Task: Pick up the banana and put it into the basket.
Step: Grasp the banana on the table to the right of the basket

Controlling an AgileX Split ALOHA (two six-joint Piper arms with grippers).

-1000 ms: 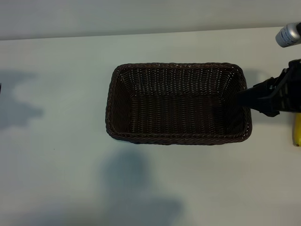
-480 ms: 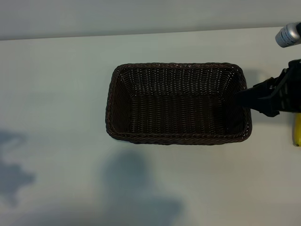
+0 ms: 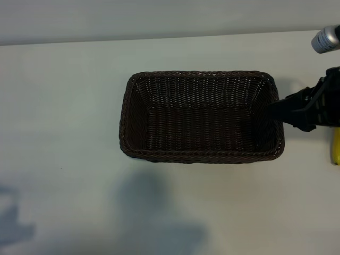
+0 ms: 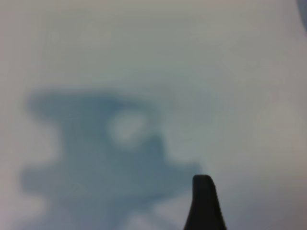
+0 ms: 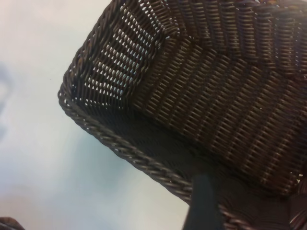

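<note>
— Right claw (image 3: 272, 109) sits at the basket's (image 3: 202, 154) right end, its dark tip over the rim there. Its jaws stand apart and hold nothing.

— And from its own wrist?

— One dark finger (image 5: 204, 201) shows against the braided rim, with the basket's woven floor and sloping walls beyond it. Nothing lies inside the basket.

— Where's the banana (image 3: 336, 146)?

— On the table (image 3: 64, 106), at the far right edge of the exterior view, just beyond the right arm. Only a yellow sliver shows, well outside the basket and not in the claw.

— What's that grey thing above the arm?

— A silver and black cylinder (image 3: 325, 40) at the top right corner; I can't tell what it is.

— Left claw?

— Out of the exterior view. Its wrist view shows one dark finger (image 4: 204, 203) over bare table and a blurred shadow of the arm. Its jaws stand released, gripping nothing.
</note>
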